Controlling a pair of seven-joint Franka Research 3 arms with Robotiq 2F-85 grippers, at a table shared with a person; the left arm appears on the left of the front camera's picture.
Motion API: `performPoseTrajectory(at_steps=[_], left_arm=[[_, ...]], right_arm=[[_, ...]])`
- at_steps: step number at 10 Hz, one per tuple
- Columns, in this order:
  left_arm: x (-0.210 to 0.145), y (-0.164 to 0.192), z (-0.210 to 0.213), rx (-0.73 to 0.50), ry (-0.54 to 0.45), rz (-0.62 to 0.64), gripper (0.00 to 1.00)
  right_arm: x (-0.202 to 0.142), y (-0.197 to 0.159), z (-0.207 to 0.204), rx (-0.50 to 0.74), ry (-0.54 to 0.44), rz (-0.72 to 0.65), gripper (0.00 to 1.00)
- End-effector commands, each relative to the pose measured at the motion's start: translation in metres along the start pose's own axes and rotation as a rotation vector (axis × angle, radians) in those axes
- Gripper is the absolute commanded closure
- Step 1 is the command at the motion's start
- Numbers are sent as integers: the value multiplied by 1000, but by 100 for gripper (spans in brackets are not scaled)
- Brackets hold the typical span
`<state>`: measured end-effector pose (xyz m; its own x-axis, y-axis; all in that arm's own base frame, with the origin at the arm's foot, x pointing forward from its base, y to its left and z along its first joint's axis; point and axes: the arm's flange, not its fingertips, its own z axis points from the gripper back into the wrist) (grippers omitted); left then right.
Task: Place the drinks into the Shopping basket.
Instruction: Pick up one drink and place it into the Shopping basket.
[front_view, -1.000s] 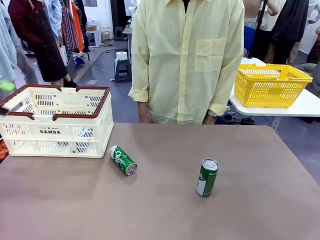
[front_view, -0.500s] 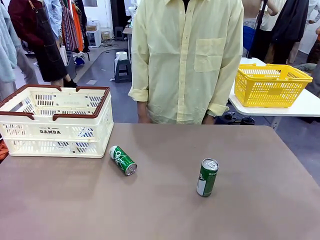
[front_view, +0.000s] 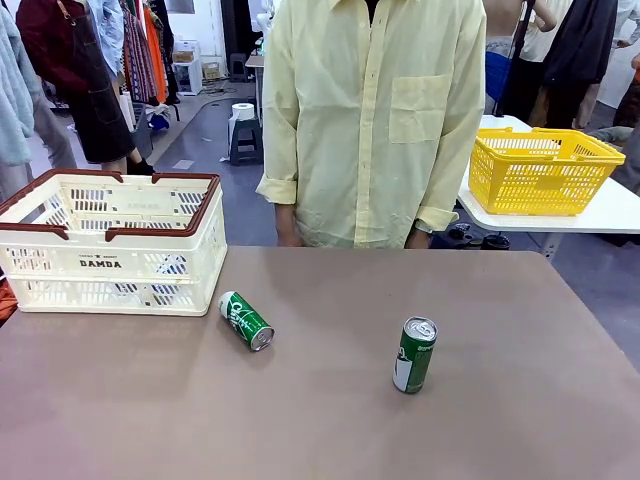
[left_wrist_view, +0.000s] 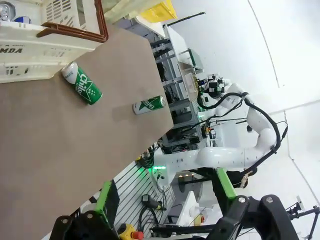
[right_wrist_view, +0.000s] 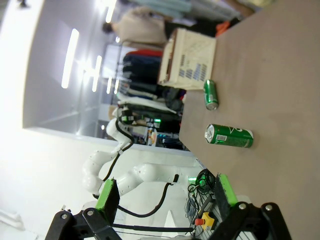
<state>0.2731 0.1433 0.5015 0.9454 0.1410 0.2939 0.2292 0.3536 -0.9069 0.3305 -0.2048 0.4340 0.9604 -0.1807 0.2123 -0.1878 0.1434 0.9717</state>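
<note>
Left end effector (left_wrist_view: 165, 192), right end effector (right_wrist_view: 166, 192): released | lying green can (front_view: 246, 321): top points near-right | other can (front_view: 415, 354): upright

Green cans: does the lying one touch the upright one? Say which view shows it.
Apart. The front view shows bare table between the lying can and the upright can.

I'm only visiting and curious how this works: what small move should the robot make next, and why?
Probably bring the open left gripper down toward the lying green can, which rests on the table right beside the Shopping basket on that arm's side. Both green cans are outside the basket; the upright green can stands farther off, toward the right, so it could wait.
</note>
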Motion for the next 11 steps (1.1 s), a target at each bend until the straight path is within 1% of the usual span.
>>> performPoseTrajectory(at_steps=[1,8,9,10,11], left_arm=[[0,-1,0,-15,-15,-5,0],[0,-1,0,-15,-15,-5,0],[0,0,0,0,-1,1,0],[10,-28,-19,118,25,6,0],[15,-79,-60,216,136,-63,0]], right_arm=[[2,6,-1,7,-7,-15,0],[2,6,-1,7,-7,-15,0],[2,6,-1,7,-7,-15,0],[2,6,-1,7,-7,-15,0],[2,6,-1,7,-7,-15,0]])
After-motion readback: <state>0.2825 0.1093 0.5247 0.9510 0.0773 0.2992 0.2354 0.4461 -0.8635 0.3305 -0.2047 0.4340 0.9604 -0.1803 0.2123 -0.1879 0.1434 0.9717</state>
